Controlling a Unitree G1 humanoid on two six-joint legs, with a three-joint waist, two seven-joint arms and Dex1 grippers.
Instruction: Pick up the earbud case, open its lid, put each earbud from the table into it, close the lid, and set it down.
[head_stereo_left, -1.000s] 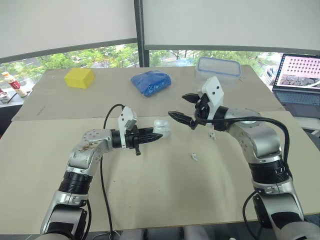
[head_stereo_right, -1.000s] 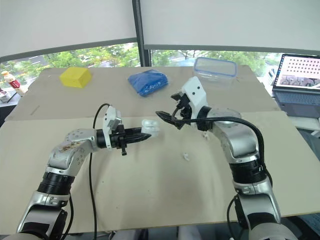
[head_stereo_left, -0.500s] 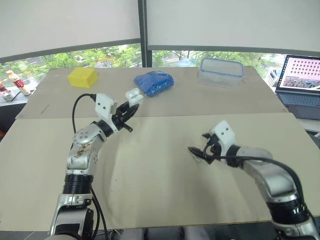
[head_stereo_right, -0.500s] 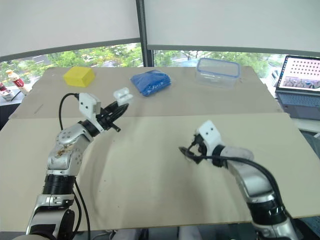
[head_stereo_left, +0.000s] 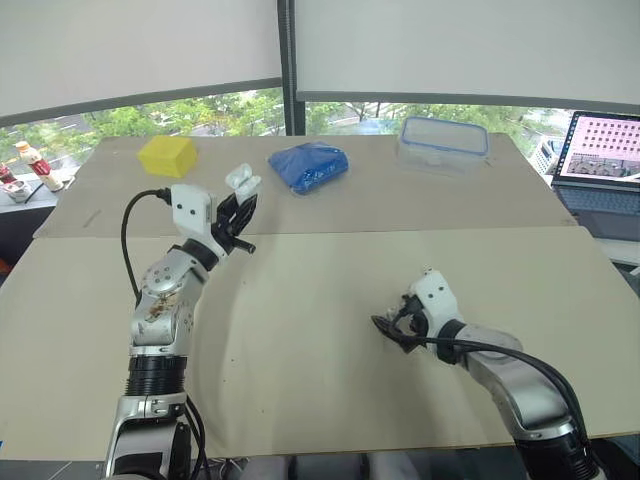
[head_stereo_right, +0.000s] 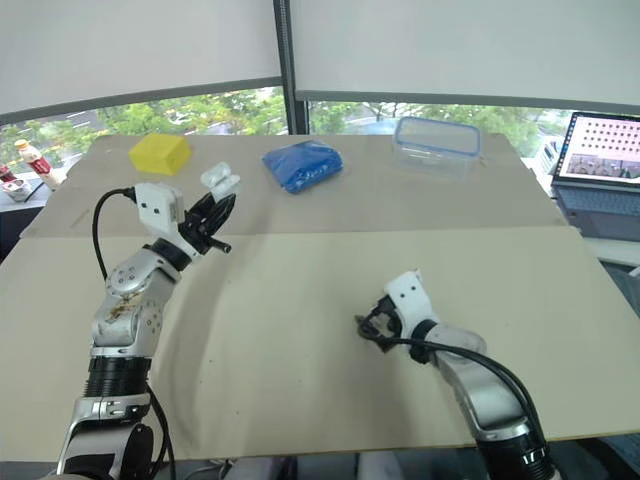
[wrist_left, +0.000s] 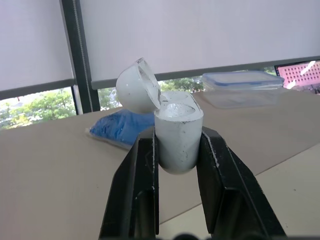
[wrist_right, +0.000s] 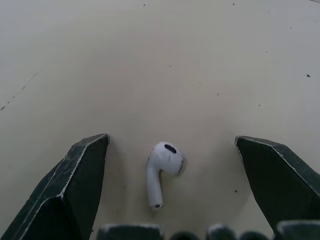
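The left gripper (head_stereo_left: 236, 203) is raised above the far left part of the beige board-covered table (head_stereo_left: 300, 340). Its two black fingers (wrist_left: 143, 175) pinch the lower body of the small white rounded earbud case (wrist_left: 178, 137) from either side. The case stands upright, and its domed lid (wrist_left: 136, 86) is hinged back and open. The mouth of the case shows pale hollows, but I cannot tell whether an earbud already sits in it. The right gripper (wrist_right: 170, 142) is low over the near middle of the table, fingers spread wide. A single white stemmed earbud (wrist_right: 163, 167) lies flat on the surface between them, touched by neither. Along the far edge are a clear plastic tub with a blue-rimmed lid (head_stereo_left: 443, 141), whose contents cannot be made out, a crumpled blue bag (head_stereo_left: 308, 165) and a yellow block (head_stereo_left: 167, 155).
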